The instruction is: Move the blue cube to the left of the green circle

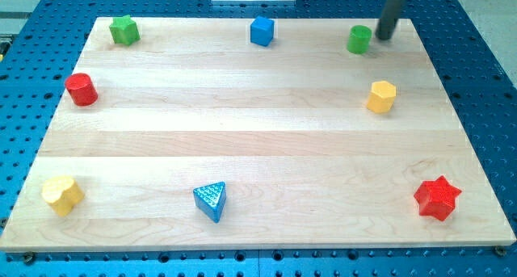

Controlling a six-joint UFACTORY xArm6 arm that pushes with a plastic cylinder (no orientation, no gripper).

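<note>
The blue cube (262, 31) sits near the view's top edge of the wooden board, about at its middle. The green circle (359, 39), a short cylinder, stands to the cube's right, well apart from it. My tip (383, 35) rests just to the right of the green circle, close to it; I cannot tell whether it touches. The dark rod rises out of the view's top.
A green star (124, 30) sits at top left and a red cylinder (81, 90) at left. A yellow hexagon (381, 97), a red star (437, 198), a blue triangle (211, 201) and a yellow heart (62, 195) lie around the board (258, 140).
</note>
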